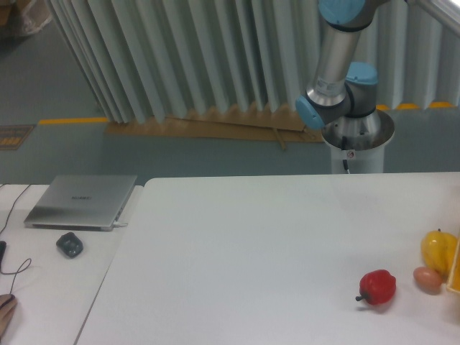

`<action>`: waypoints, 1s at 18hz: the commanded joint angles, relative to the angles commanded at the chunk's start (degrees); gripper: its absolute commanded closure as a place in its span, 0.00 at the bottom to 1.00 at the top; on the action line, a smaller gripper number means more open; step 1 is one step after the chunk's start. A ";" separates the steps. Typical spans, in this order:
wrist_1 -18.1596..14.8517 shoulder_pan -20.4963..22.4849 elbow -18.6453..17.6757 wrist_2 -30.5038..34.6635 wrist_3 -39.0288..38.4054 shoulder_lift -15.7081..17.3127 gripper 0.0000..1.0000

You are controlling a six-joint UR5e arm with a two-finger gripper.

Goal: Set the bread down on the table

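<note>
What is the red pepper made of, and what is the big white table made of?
The red pepper looks like shiny plastic: smooth, evenly red, probably a toy. The table looks like smooth matte white laminate or painted board; its flat, even surface leaves that uncertain.

We are seeing our arm (338, 65) standing behind the table's far edge — rising out of view, gripper unseen

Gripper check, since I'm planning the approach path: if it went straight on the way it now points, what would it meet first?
That cannot be told: the gripper is out of view, and only the arm's base and lower links show behind the table.
</note>
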 joint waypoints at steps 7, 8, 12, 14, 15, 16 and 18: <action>1.14 0.09 0.18 0.00 -0.26 -1.76 0.00; 1.23 0.09 0.18 0.00 -0.18 -1.85 0.00; 1.23 -0.08 0.26 0.00 -0.61 -1.93 0.00; 1.23 -0.17 0.26 0.00 -0.27 -2.02 0.00; 1.23 -0.26 0.26 0.09 -0.61 -2.02 0.09; 1.23 -0.43 0.18 0.09 -0.62 -2.02 0.17; 1.49 -0.52 0.18 0.09 -0.26 -2.02 0.19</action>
